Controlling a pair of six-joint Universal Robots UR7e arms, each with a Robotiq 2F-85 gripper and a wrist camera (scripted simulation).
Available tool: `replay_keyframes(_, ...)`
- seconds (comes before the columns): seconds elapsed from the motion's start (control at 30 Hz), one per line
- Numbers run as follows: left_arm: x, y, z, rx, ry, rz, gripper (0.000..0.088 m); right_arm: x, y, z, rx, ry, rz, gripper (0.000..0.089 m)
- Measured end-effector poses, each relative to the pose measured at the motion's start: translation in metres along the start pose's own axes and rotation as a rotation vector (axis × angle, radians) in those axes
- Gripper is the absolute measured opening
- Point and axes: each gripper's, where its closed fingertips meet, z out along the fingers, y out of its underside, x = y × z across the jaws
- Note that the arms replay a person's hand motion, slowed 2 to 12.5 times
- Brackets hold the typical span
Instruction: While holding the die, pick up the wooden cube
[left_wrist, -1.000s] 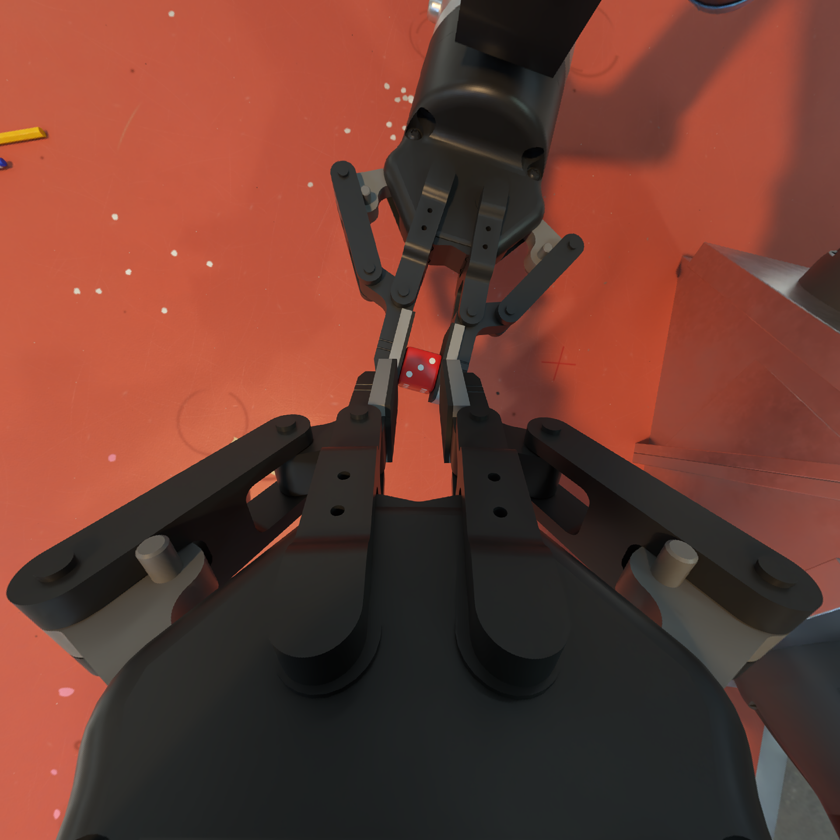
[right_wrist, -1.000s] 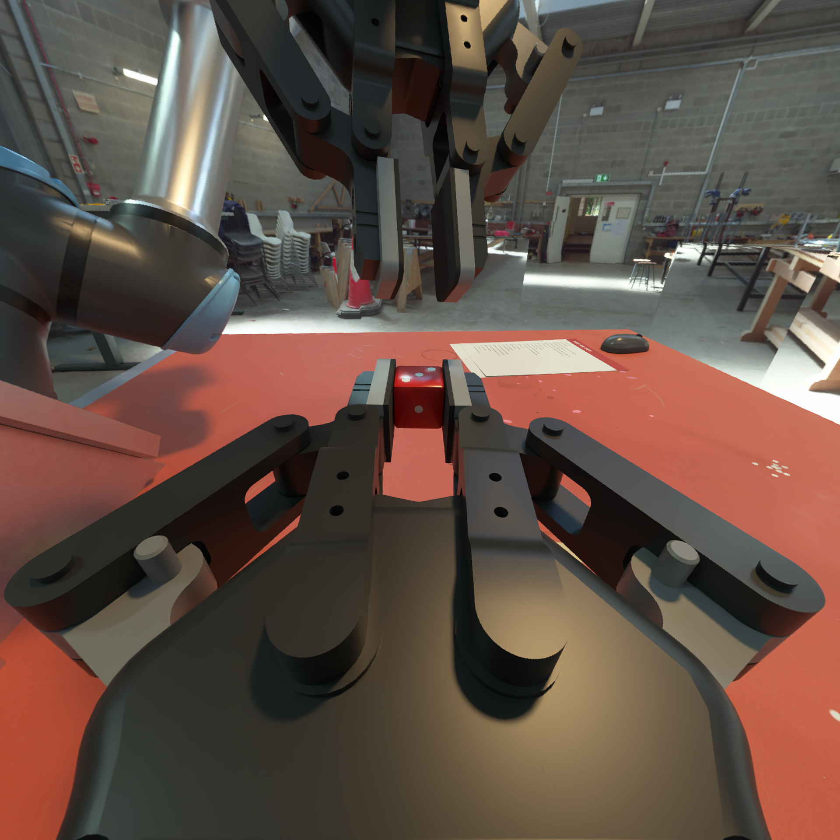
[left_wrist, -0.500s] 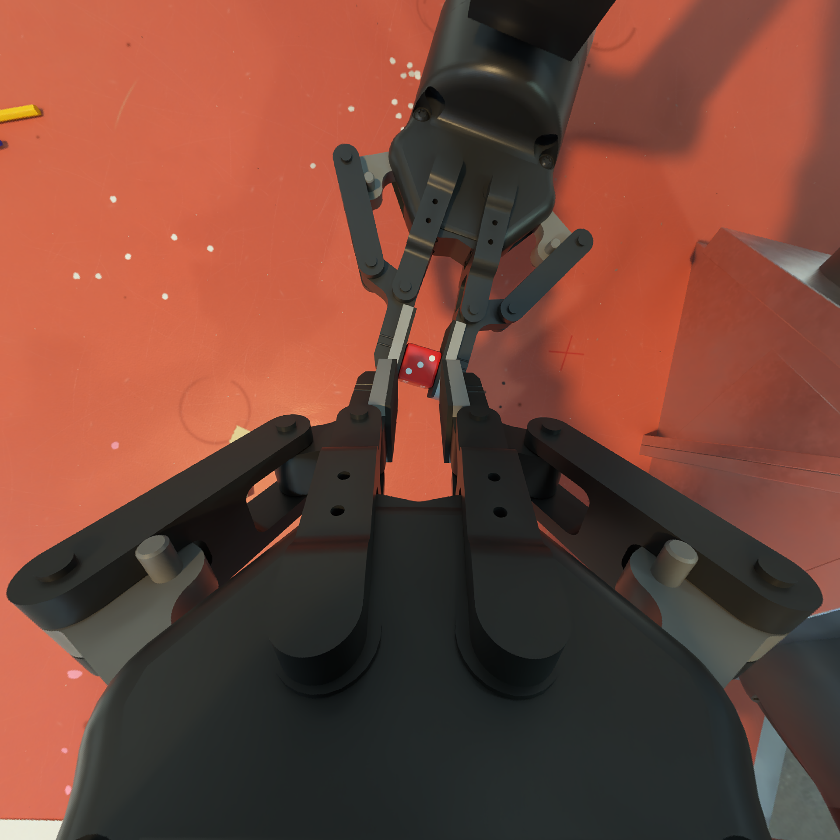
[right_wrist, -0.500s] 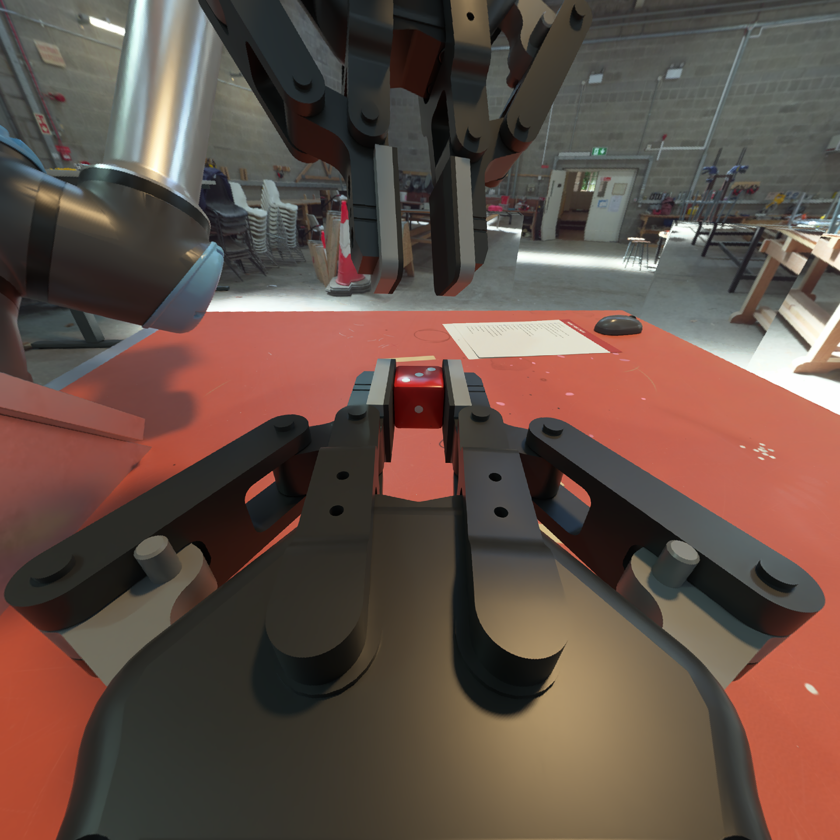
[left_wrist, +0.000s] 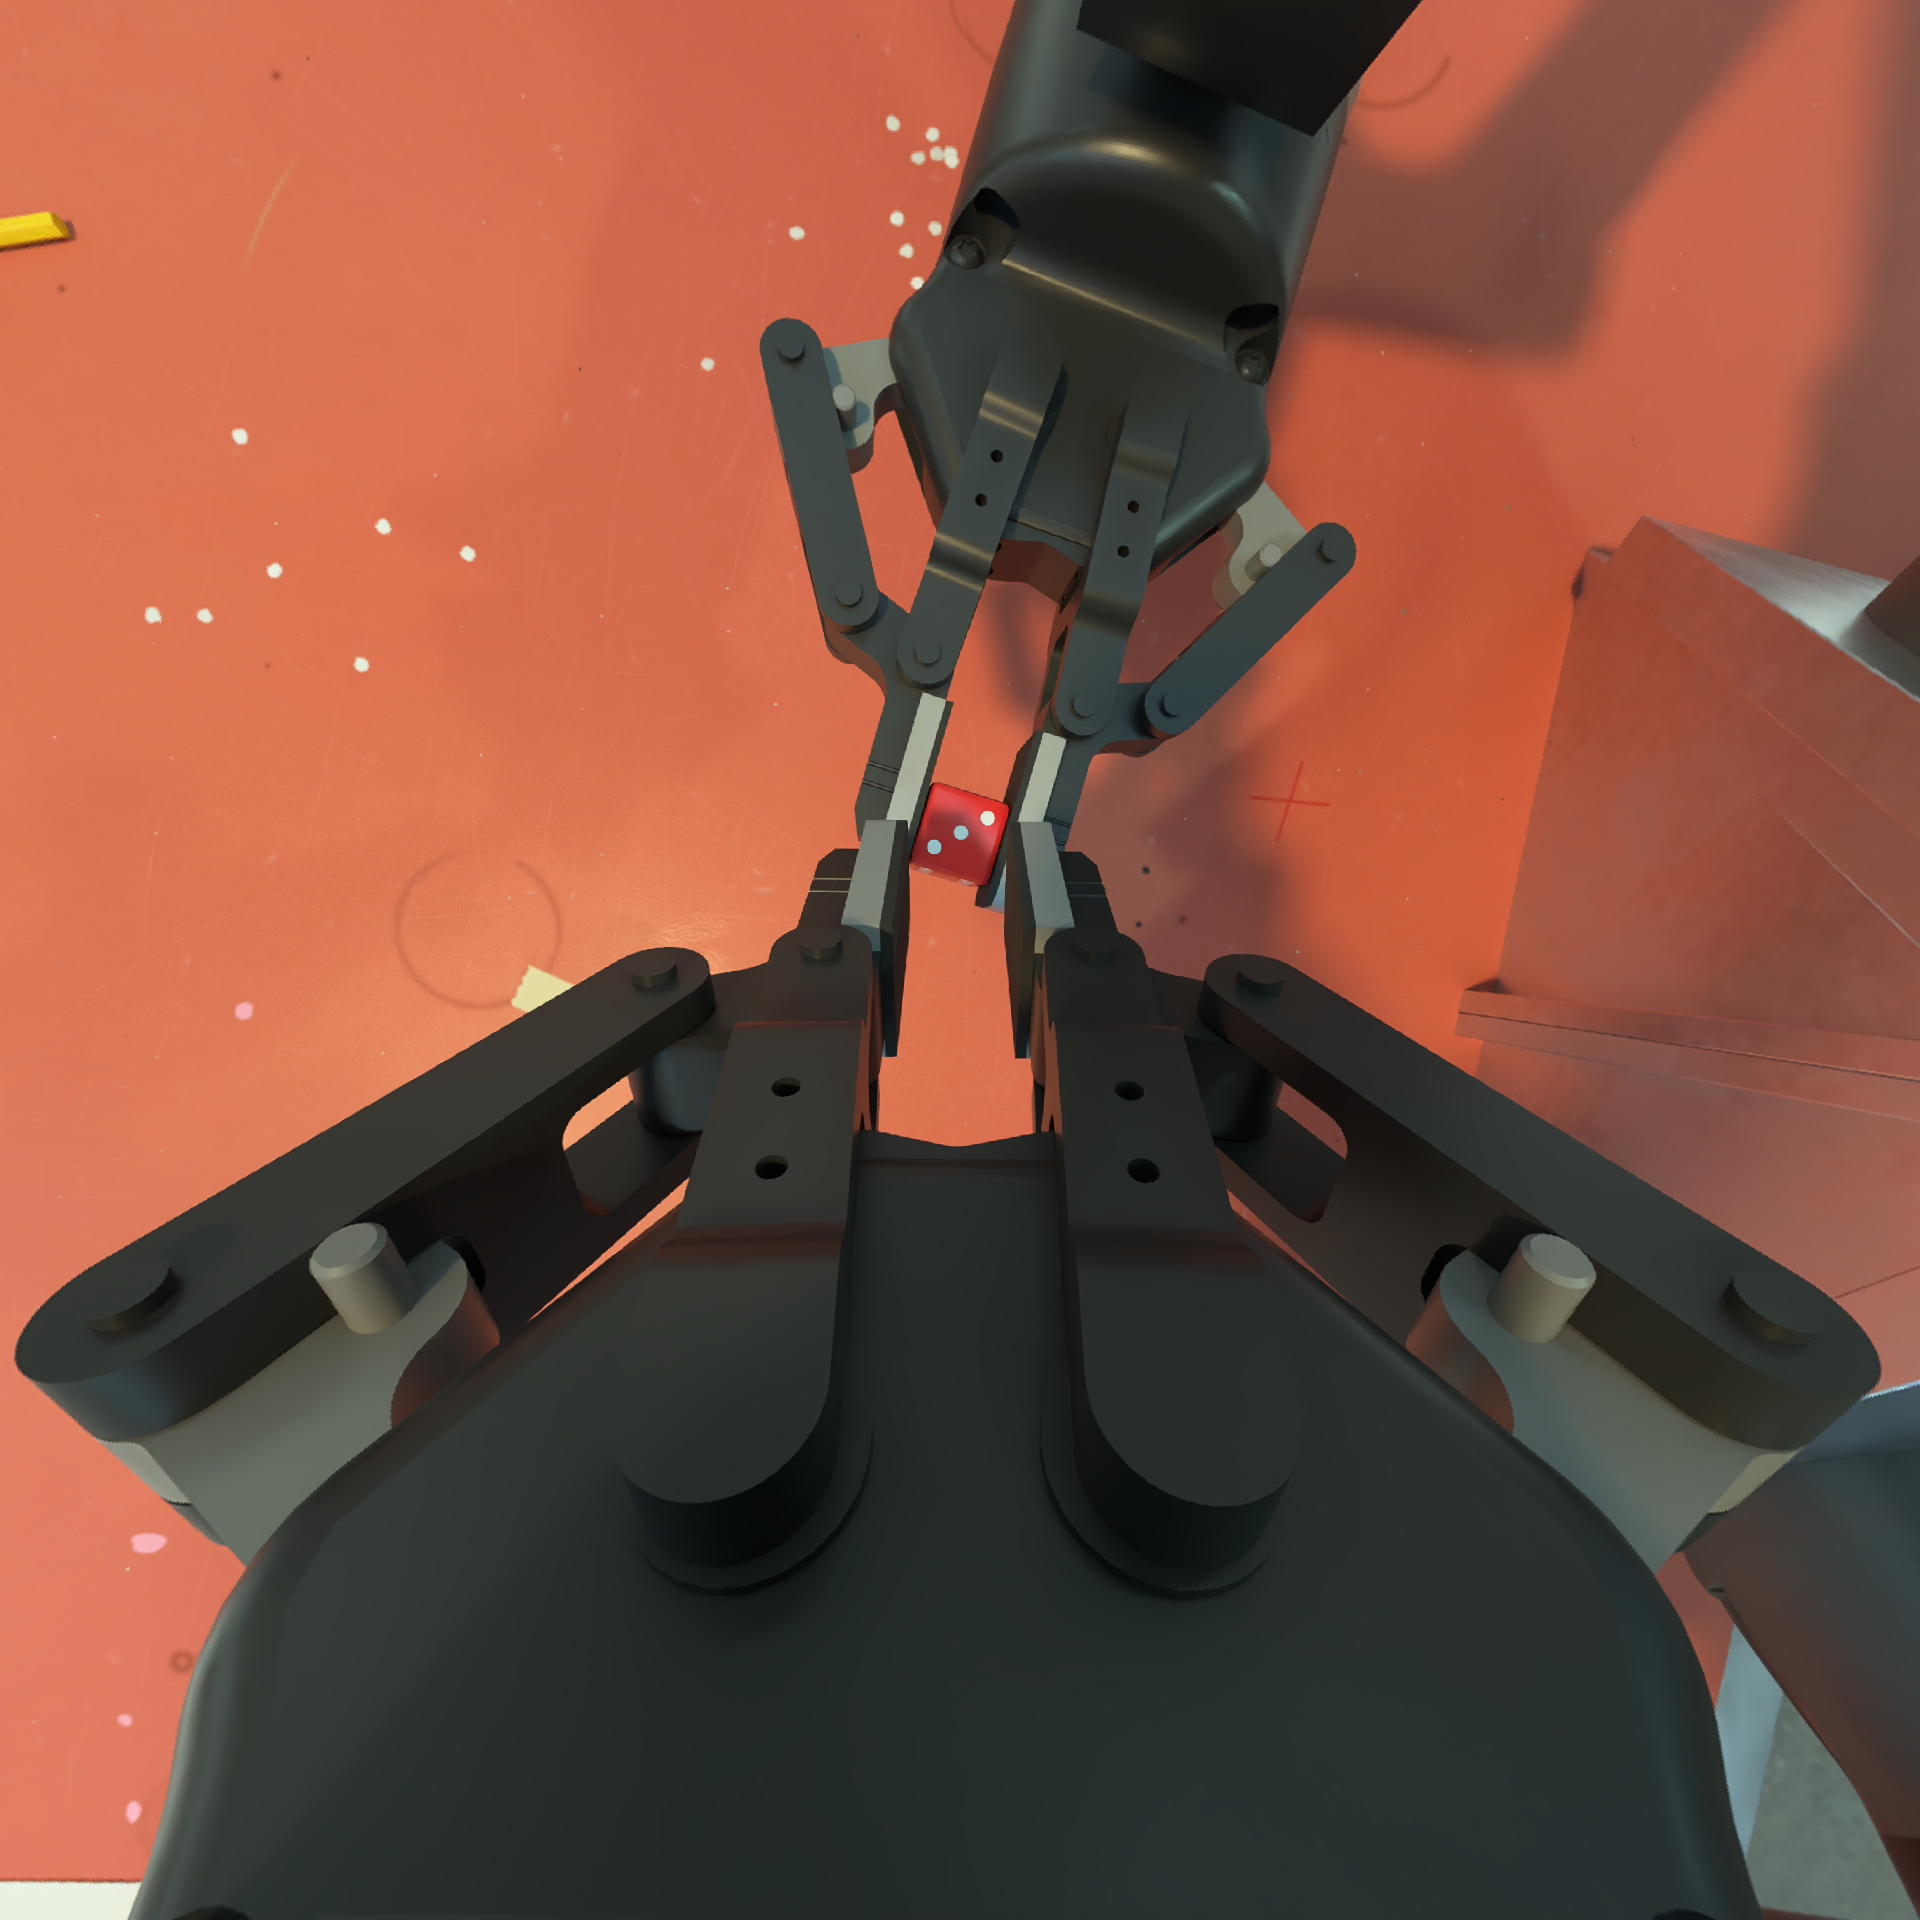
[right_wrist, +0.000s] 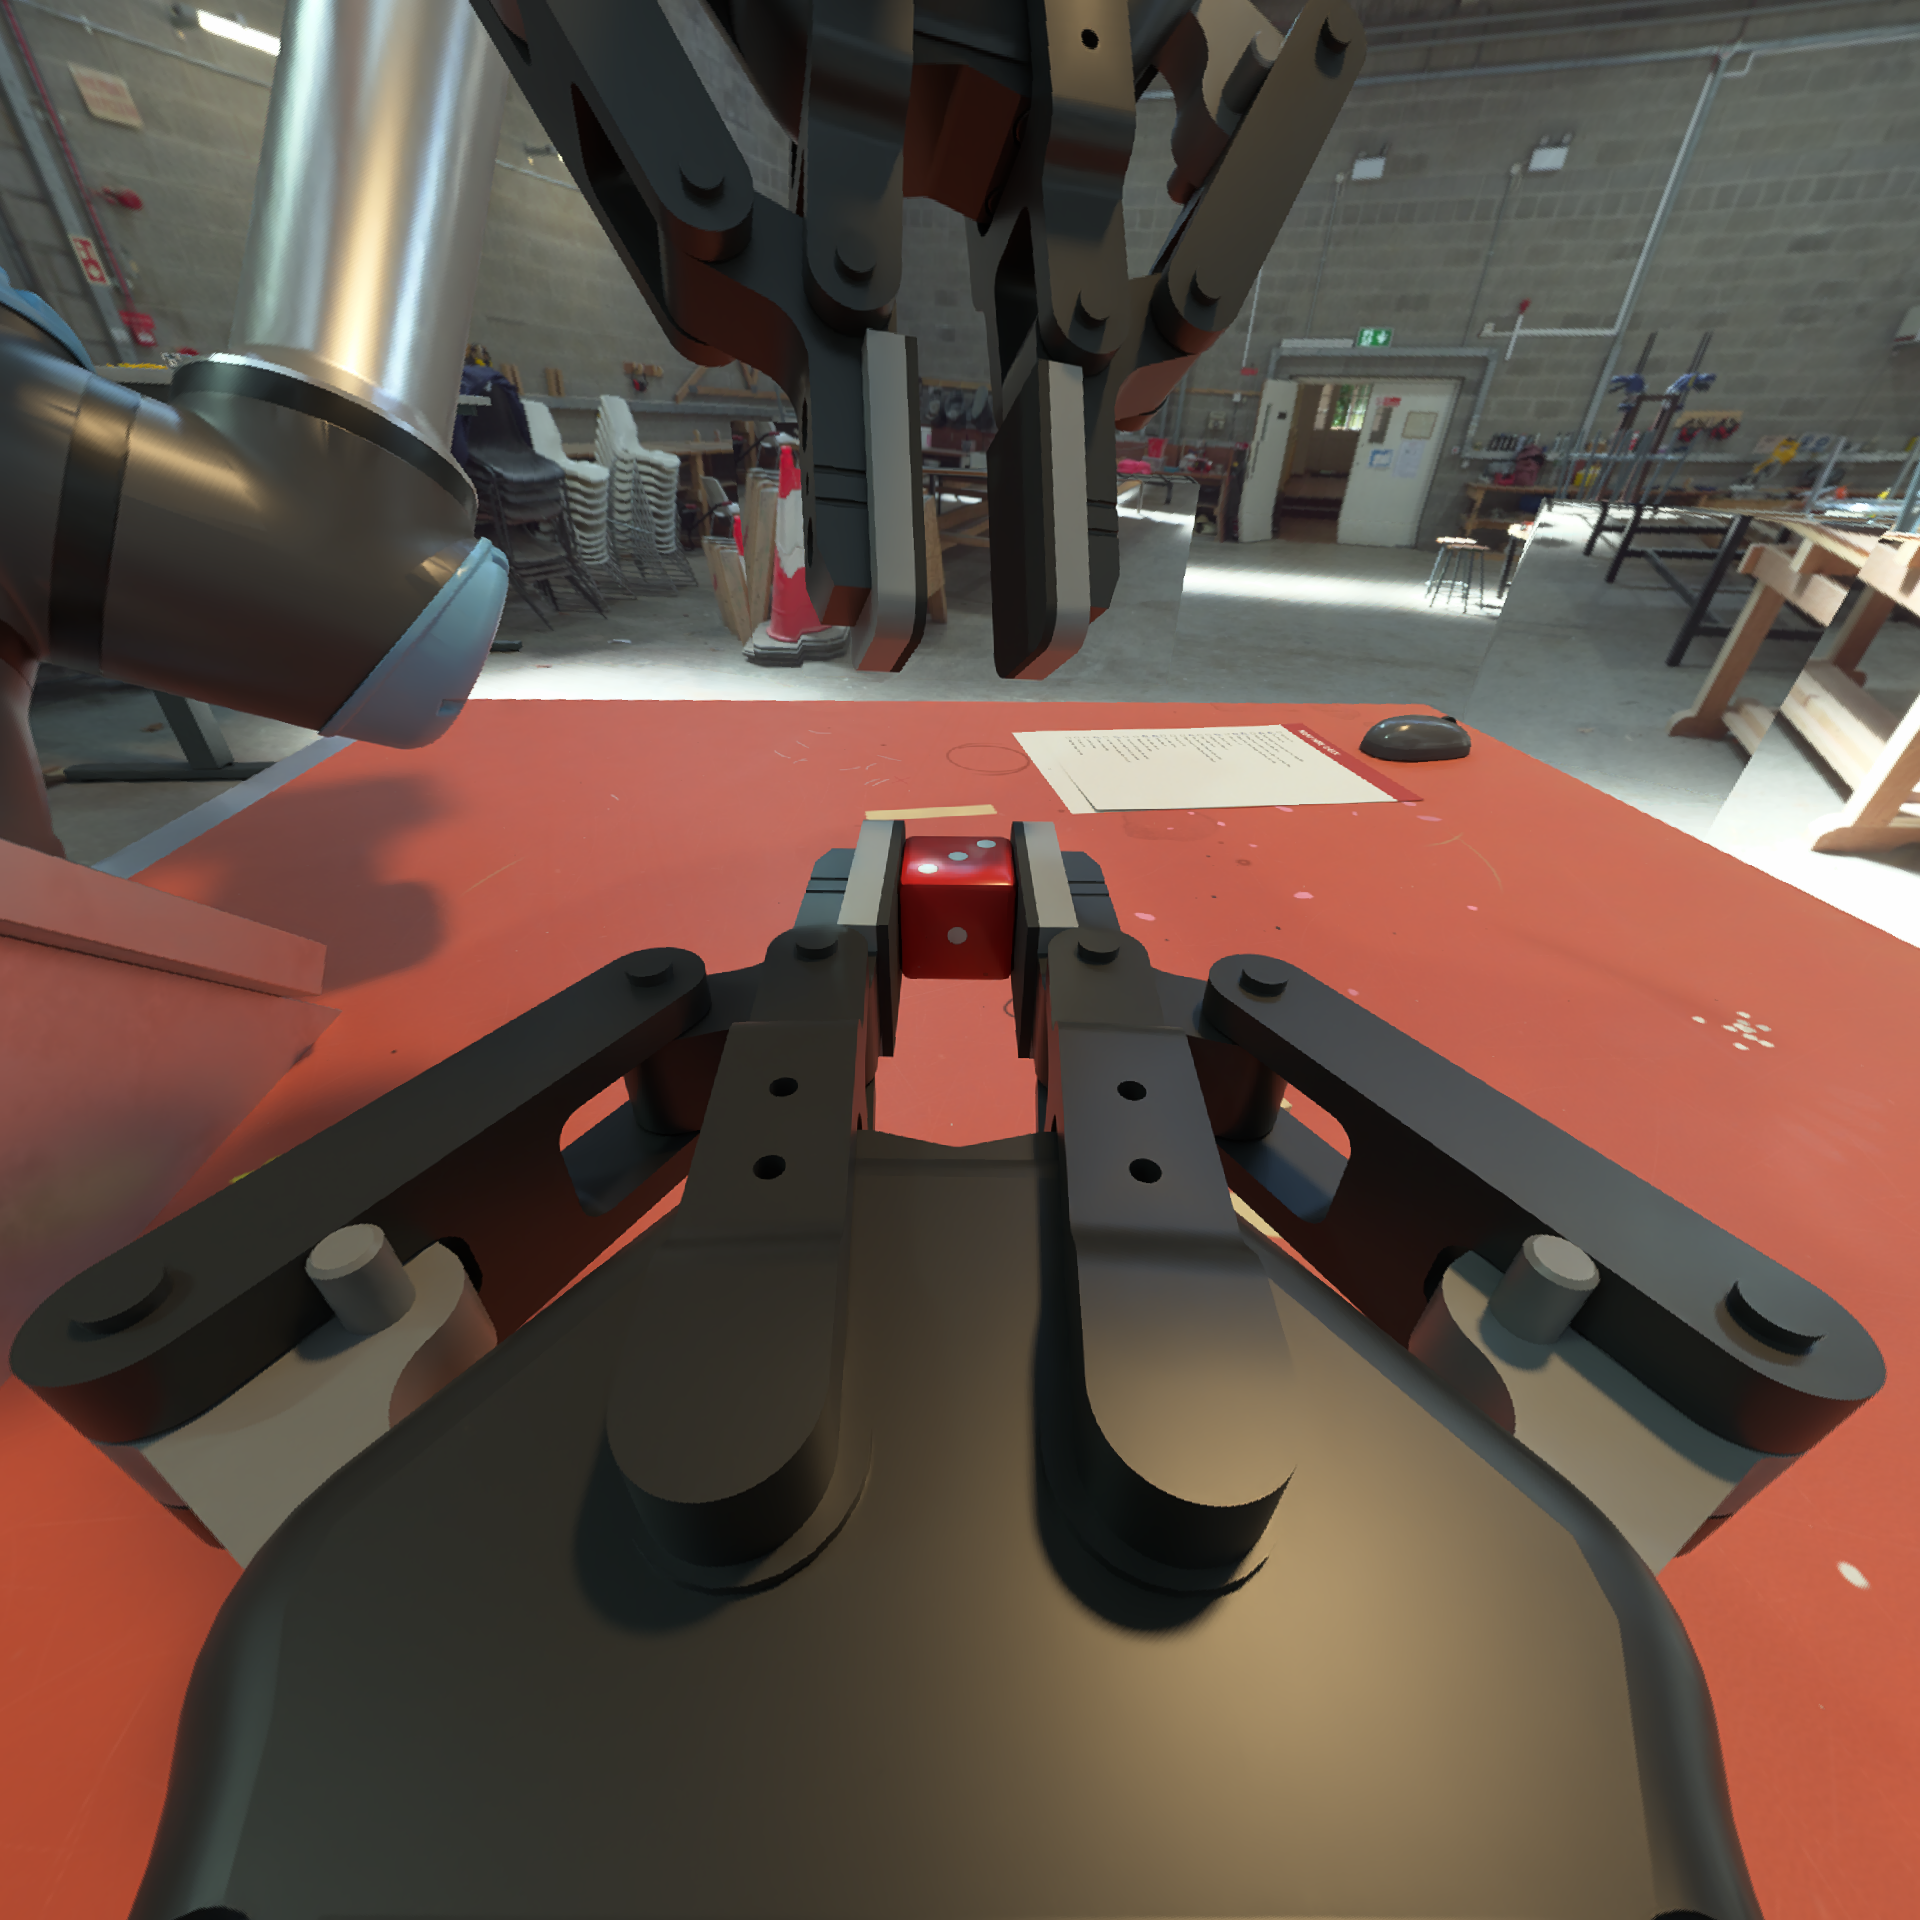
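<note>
Step in hand: die secured, cube not yet approached.

- Your right gripper (right_wrist: 956, 883) is clamped on the red die (right_wrist: 956, 914). Both pads sit flat on opposite faces and the die is held well above the red table (right_wrist: 1455, 987). The hold looks square and firm.
- Your left gripper (left_wrist: 961, 894) hangs directly above the right one, pointing straight down. Its fingers stand a narrow gap apart with nothing between them, so it is the free claw for the pick.
- Wooden cube: not plainly in sight. A pale tan piece (right_wrist: 930, 812) lies on the table just beyond the right fingertips. In the left wrist view only a corner of it shows, beside the left linkage. This may be the cube, but you cannot tell from here; too little of it shows.

Next move, as judged:
- Shift the left gripper off the die toward that tan piece and confirm what it is.
- Widen the fingers if the gap proves too tight, then descend to straddle the piece.
- Keep the right gripper closed and steady throughout.

Watch the clearance. The two claws are stacked close, and a sideways brush could knock the die.
</note>
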Motion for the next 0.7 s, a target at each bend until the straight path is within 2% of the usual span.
replay_keyframes(0.7,0.0006,0.0018,0.0002,0.019,0.002,0.009,0.0170,-0.0018,0.0011,0.0015,-0.001,-0.009,0.006,0.0179)
